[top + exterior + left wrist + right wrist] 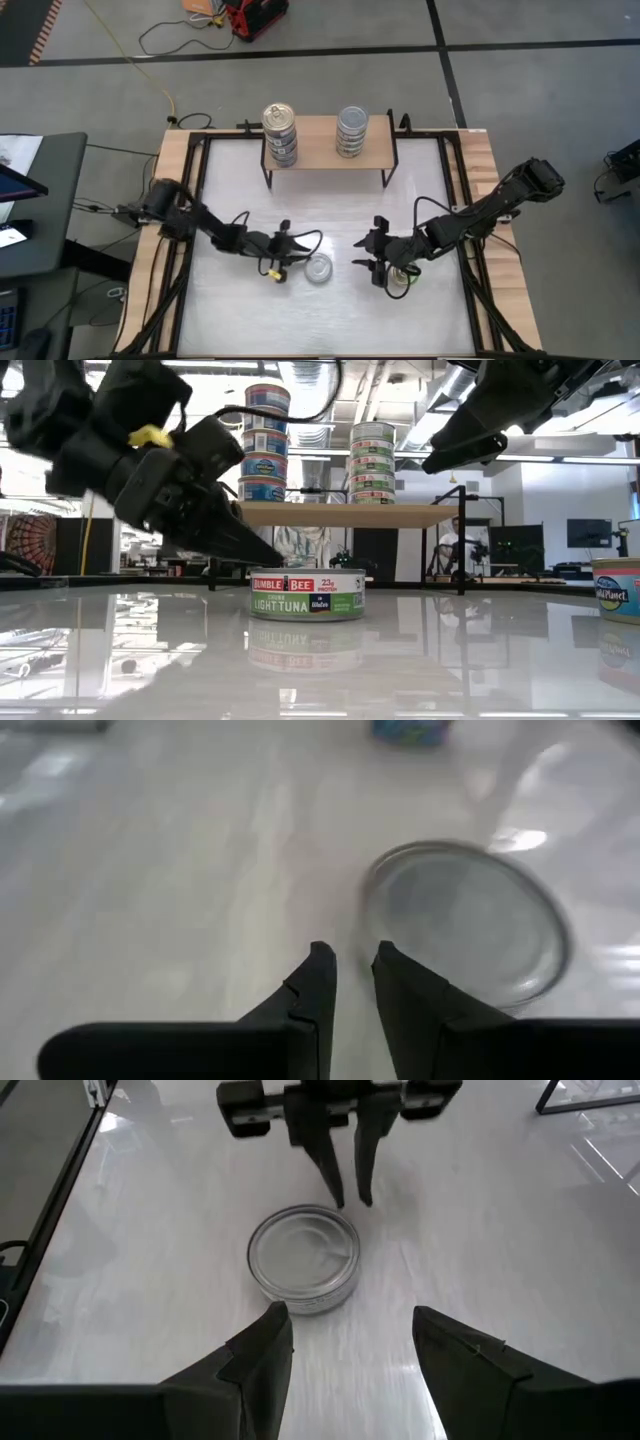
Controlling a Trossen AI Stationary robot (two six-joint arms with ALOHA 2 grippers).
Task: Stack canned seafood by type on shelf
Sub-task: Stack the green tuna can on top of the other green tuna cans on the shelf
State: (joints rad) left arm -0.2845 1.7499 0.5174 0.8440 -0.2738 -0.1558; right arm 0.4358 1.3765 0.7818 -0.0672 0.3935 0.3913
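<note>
1. The shelf stands at the far edge of the white table, with a stack of gold-topped tins on its left half and a stack of silver-topped tins on its right half, the two stacks well apart.
2. A single silver-topped tin sits alone on the table near the front, between the two arms; from table height its label reads light tuna.
3. The left gripper hangs low just beside that tin, on its left. Its fingers are drawn nearly together with only a thin gap, and nothing sits between them; the tin lies off to one side of the tips.
4. The right gripper waits to the right of the tin, its fingers spread apart and empty, pointed toward the tin.
5. Under the right arm there seems to be another tin, mostly hidden; a blue-labelled one shows at the right edge from table height, possibly the same.
</note>
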